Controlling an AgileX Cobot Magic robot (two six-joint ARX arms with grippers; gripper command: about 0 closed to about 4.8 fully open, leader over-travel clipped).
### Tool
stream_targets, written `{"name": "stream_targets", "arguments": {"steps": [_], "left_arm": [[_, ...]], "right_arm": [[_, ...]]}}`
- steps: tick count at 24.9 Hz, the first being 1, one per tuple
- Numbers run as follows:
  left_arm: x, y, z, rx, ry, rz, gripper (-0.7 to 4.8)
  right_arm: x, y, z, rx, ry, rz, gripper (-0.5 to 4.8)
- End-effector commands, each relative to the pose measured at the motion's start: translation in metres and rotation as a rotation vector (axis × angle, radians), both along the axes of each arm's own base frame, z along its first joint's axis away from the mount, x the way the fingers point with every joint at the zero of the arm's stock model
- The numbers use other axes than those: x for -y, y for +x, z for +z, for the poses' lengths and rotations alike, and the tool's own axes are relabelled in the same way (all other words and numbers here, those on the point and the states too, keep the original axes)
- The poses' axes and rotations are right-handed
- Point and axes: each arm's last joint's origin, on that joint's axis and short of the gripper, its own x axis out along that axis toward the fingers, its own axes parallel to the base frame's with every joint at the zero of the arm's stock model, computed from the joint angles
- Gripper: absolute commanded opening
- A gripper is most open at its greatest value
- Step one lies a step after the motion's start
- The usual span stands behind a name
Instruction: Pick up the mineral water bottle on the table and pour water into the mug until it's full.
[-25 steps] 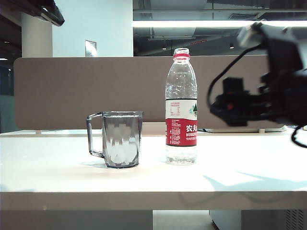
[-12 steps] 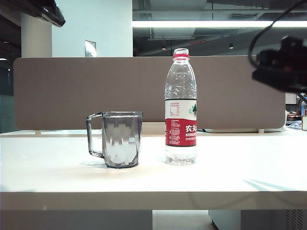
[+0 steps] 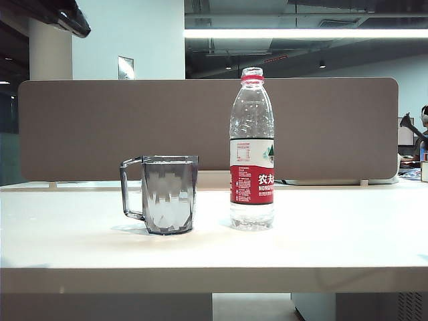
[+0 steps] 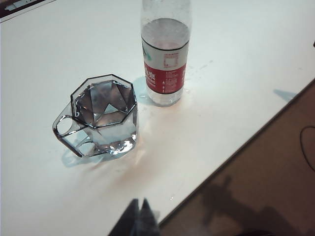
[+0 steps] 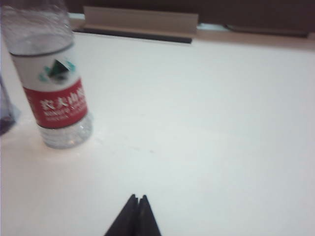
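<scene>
Exterior view: the white table [image 3: 321,241] is smooth and flat with a thick front edge and a taupe divider panel [image 3: 87,127] behind it. The bottle [image 3: 252,150] stands upright, clear ribbed plastic with a red neck ring, a red-and-white label and no cap. The mug [image 3: 167,194], smoky grey with faceted walls and a squared handle, stands just beside it, apart from it. Only the left gripper shows here, at the top-left corner.

Left wrist view: the left gripper [image 4: 140,216] has its dark pointed fingers pressed together, holding nothing. The mug, with its octagonal rim and water [image 4: 106,101] inside, sits well beyond the fingertips, the bottle further out.

Right wrist view: the right gripper [image 5: 136,214] has its fingers together, empty, above bare table. The bottle stands off to one side of the tips, well apart.
</scene>
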Motion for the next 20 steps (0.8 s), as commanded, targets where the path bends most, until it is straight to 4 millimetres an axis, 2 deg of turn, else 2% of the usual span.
{"name": "stream_targets", "arguments": {"steps": [1, 8, 20], "left_arm": [[0.0, 0.0, 0.002, 0.011, -0.011, -0.001, -0.05], [0.0, 0.0, 0.002, 0.011, -0.011, -0.001, -0.05], [0.0, 0.0, 0.002, 0.011, -0.011, -0.001, -0.05]], "right_arm": [[0.011, -0.006, -0.007, -0.071, -0.002, -0.004, 0.08], [0.02, -0.018, -0.019, -0.202, -0.01, -0.061, 0.08], [0.036, -0.026, -0.004, -0.013, 0.035, -0.208, 0.1]]}}
